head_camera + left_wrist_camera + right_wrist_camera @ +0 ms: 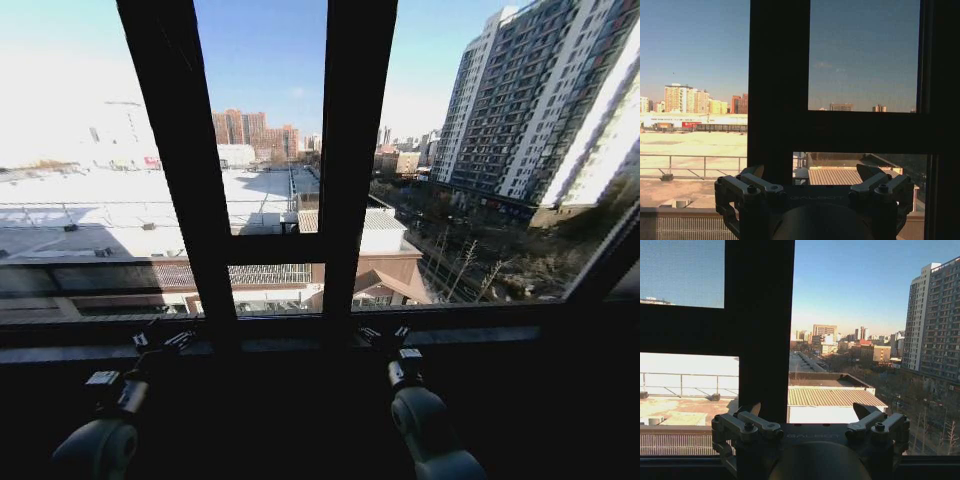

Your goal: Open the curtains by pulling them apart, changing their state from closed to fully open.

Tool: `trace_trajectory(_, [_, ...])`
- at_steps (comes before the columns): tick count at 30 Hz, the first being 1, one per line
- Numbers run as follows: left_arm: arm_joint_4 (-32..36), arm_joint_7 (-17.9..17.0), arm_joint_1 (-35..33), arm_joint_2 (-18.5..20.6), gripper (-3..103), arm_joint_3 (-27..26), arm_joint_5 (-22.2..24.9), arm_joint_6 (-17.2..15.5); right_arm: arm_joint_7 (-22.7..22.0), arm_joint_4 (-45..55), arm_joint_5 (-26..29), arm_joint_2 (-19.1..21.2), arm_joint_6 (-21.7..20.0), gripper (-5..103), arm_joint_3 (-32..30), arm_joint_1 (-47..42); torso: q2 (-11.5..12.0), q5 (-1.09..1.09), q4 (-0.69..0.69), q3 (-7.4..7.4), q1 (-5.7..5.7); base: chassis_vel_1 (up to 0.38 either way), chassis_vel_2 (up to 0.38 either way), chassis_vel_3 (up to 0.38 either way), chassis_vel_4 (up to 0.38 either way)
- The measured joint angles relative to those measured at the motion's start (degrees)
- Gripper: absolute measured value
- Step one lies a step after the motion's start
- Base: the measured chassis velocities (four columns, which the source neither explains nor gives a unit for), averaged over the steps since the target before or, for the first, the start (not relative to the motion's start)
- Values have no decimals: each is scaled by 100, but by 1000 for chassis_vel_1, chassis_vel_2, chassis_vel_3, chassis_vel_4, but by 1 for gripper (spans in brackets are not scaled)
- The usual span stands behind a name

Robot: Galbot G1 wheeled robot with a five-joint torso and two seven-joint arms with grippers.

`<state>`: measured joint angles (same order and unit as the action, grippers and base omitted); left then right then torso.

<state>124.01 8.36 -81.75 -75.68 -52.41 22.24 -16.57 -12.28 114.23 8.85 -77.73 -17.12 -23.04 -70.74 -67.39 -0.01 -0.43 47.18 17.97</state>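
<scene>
At the window sill (pixel 300 345), my left tool (pixel 160 343) and right tool (pixel 385 335) hang spread and empty; no curtain fabric is in view.

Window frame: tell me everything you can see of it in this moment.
The window frame is dark, almost black against the daylight. Two thick upright bars are joined by a short crossbar; a wide lower rail runs beneath. Its panes stand uncovered. The left gripper and right gripper, both open and empty, sit before the lower rail; contact cannot be told.
</scene>
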Motion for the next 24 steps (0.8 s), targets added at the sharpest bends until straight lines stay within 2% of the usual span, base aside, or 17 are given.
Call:
trace_trajectory(5, [46,-3,-28,-13,100,0,0,0,-9,20,71,18,15,100,-10,-24,1,4,-2,1,2,-14,-355,4,343])
trace_trajectory(11, [91,-7,-78,-44,100,-9,0,0,-15,35,105,37,23,100,-19,-35,1,2,-1,1,3,143,-296,-110,284])
trace_trajectory(24, [141,-8,-154,-127,100,17,-82,22,-16,37,179,44,35,100,-154,-95,0,2,-1,0,0,323,-371,-326,374])
